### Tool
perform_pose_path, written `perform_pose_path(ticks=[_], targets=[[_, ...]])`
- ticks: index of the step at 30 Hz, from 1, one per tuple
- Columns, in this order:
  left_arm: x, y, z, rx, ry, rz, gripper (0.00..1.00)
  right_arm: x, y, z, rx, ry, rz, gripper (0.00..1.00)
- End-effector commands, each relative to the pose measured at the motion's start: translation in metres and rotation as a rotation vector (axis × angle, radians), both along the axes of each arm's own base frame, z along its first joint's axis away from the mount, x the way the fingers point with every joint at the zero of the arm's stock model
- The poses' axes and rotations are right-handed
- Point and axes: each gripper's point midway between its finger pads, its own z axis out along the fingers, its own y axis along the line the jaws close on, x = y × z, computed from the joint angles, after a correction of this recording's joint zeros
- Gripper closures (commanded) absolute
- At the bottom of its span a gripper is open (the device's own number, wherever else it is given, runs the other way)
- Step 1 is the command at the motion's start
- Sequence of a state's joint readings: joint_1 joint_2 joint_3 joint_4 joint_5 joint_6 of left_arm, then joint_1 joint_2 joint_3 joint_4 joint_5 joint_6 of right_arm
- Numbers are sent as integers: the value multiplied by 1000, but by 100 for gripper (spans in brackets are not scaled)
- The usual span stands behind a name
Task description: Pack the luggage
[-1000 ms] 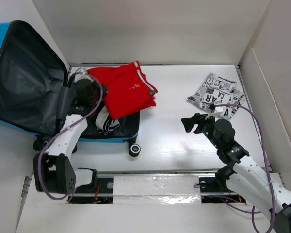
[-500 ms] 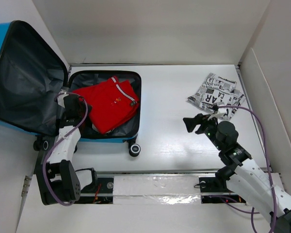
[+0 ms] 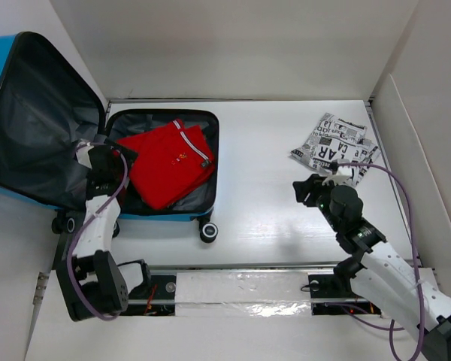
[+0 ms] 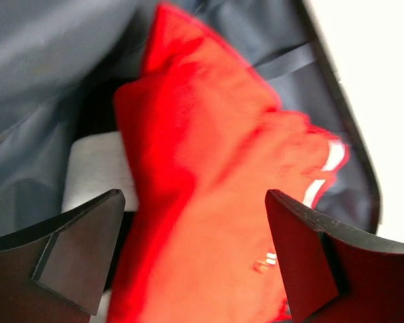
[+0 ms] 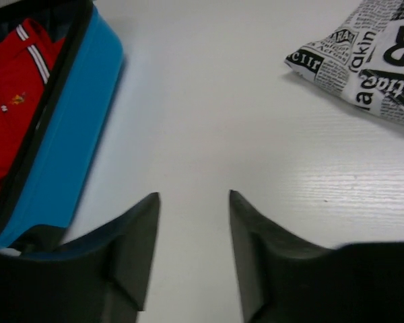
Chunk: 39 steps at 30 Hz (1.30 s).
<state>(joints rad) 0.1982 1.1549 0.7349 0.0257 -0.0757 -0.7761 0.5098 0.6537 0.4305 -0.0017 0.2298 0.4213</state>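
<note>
Hovering over open luggage (image 3: 37, 128): L end effector (image 4: 195, 249) released; R end effector (image 5: 192, 196) released, well apart.

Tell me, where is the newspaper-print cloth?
In the top view, the newspaper-print cloth lies at the far right, just beyond the right gripper, far from the open blue suitcase.

A newsprint-patterned cloth (image 3: 336, 147) lies on the table (image 3: 270, 192), far from a red shirt (image 3: 167, 162).

Top cam overhead; wrist cams close-in; all three share red shirt (image 3: 167, 164) in luggage (image 3: 37, 128).
</note>
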Motion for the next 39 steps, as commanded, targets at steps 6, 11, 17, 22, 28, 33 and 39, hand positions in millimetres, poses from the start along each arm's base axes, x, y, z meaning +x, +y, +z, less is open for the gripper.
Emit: perform_pose_path(ticks=[6, 11, 17, 22, 28, 33, 39], targets=[[-11, -24, 142, 131, -430, -72, 22, 21, -29, -8, -40, 39, -195, 83], [-23, -54, 173, 115, -576, -223, 56, 40, -42, -35, -120, 158, -275, 78], [-23, -114, 160, -16, -597, -551, 82, 83, -66, -46, -136, 225, -366, 31], [-40, -170, 154, -77, -617, -736, 91, 134, -68, -78, -247, 356, -358, 27], [-59, -260, 140, -30, -562, -910, 85, 190, -54, -96, -319, 466, -310, 27], [-64, -276, 107, -14, -517, -960, 67, 212, -57, -113, -336, 538, -319, 33], [-85, -306, 83, 17, -473, -1067, 53, 221, -58, -126, -271, 606, -317, 44]])
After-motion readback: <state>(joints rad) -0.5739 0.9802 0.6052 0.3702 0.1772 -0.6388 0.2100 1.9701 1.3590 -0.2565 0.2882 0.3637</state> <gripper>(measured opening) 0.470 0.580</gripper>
